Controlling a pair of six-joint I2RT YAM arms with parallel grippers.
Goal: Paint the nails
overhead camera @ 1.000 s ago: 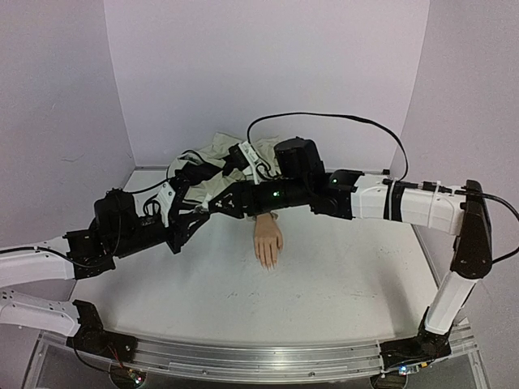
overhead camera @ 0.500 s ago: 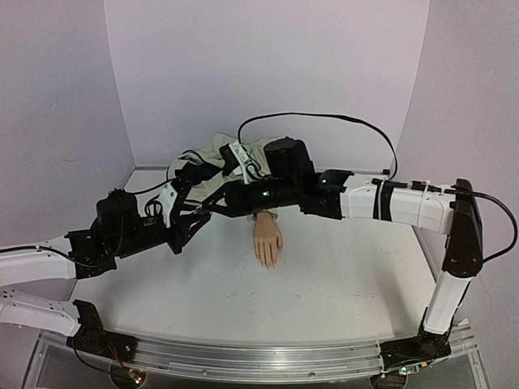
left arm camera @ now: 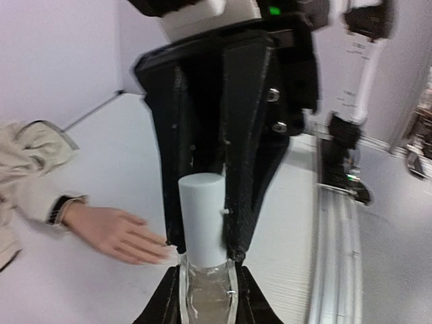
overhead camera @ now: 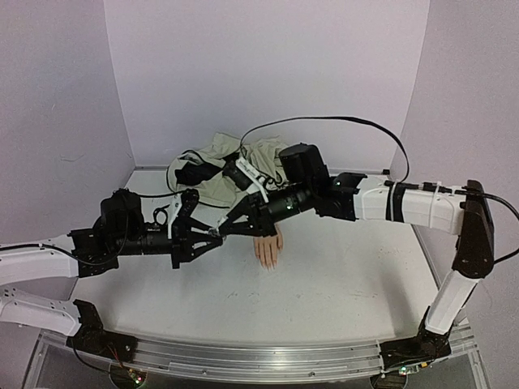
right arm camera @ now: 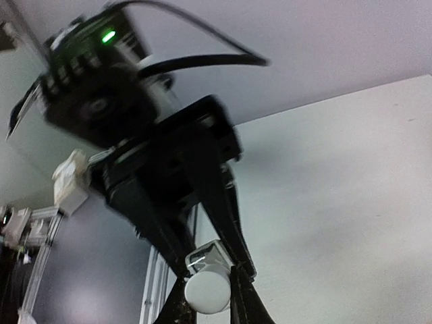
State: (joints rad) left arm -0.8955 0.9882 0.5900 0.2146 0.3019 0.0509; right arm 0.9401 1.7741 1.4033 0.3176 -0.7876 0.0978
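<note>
Left gripper (left arm camera: 205, 287): clamped on the clear glass body of a small bottle (left arm camera: 202, 307), one finger on each side, holding it off the table (overhead camera: 340, 284).
Bottle: upright in the left wrist view, its lower part between the left gripper's fingers and its top reaching out past their tips.
Cap (left arm camera: 202, 212): white and round, seated on the bottle's top, just beyond the left gripper's fingertips.
Right gripper (right arm camera: 208, 289): closed around the cap from the opposite side, meeting the left gripper tip to tip, with a black finger touching each side of the cap.
Mannequin hand (overhead camera: 268, 248): flat on the table just to the right of the joined grippers, lower than them and partly hidden by the right gripper in the top view; its fingers point toward the near edge.
Nails (overhead camera: 267, 262): at the fingertips, near the grippers but apart from them; too small and blurred to show any detail.
Sleeve (overhead camera: 215, 166): cream cloth bunched behind both grippers, toward the back wall.
</note>
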